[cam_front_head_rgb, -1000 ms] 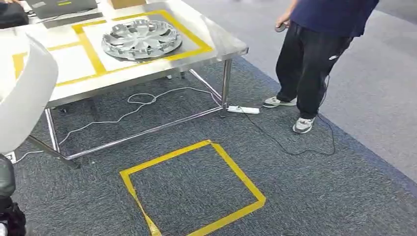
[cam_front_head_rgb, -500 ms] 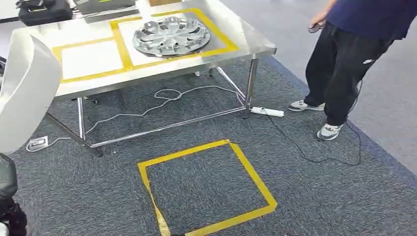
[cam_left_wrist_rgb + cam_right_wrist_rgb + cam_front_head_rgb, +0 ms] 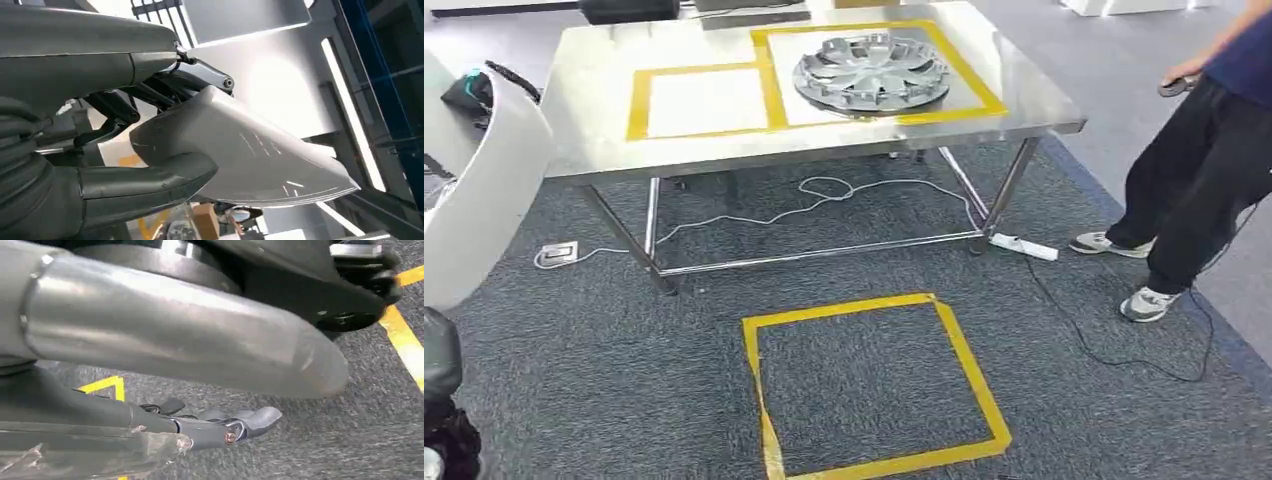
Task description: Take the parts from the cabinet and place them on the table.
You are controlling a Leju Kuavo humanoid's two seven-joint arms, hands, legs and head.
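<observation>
Left robot hand (image 3: 150, 150) grips white panel (image 3: 479, 190); person (image 3: 1194, 190) beside table (image 3: 594, 110).

Robotics test lab or workshop, indicated by: steel table (image 3: 604, 150) marked with yellow tape, upper centre; taped square (image 3: 876, 385) on grey carpet, lower centre; loose cables and power strip (image 3: 1024, 246) beneath.

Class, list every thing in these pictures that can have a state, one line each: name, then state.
white curved part: held up off the floor, gripped by the left robot hand.
right robot hand: holds nothing, fingers stretched out, above the carpet.
wheel cover: lying flat on the table, inside the right taped rectangle.
left taped rectangle: nothing in it.
power strip: on the floor, cable attached.
</observation>
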